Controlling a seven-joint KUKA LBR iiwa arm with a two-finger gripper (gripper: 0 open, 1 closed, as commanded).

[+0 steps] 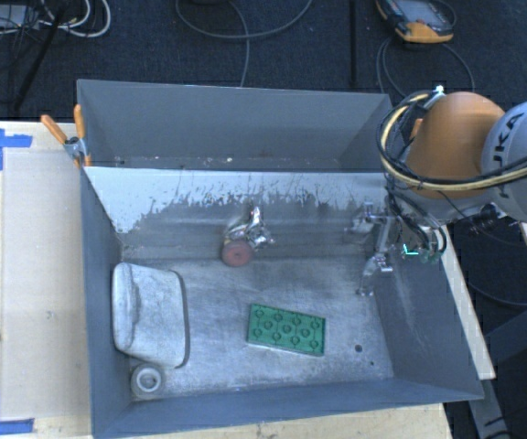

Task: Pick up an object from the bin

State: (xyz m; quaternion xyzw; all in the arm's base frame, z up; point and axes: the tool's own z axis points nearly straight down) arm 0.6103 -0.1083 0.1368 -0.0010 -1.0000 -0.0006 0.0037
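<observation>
My gripper (368, 252) hangs at the bin's right side, close to the right wall and above the floor. Its two metal fingers stand apart, open, with nothing between them. The nearest loose thing is a green studded flat plate (286, 330), lying on the floor to the lower left of the gripper and apart from it. Further left, near the back wall, a small red disc with a shiny silver piece on it (243, 242) rests on the floor.
A pale grey, rounded tub-like thing (149, 314) lies along the bin's left wall, with a small grey round cap (146, 380) just in front of it in the near left corner. The arm with its orange cover and cables reaches in over the right rim.
</observation>
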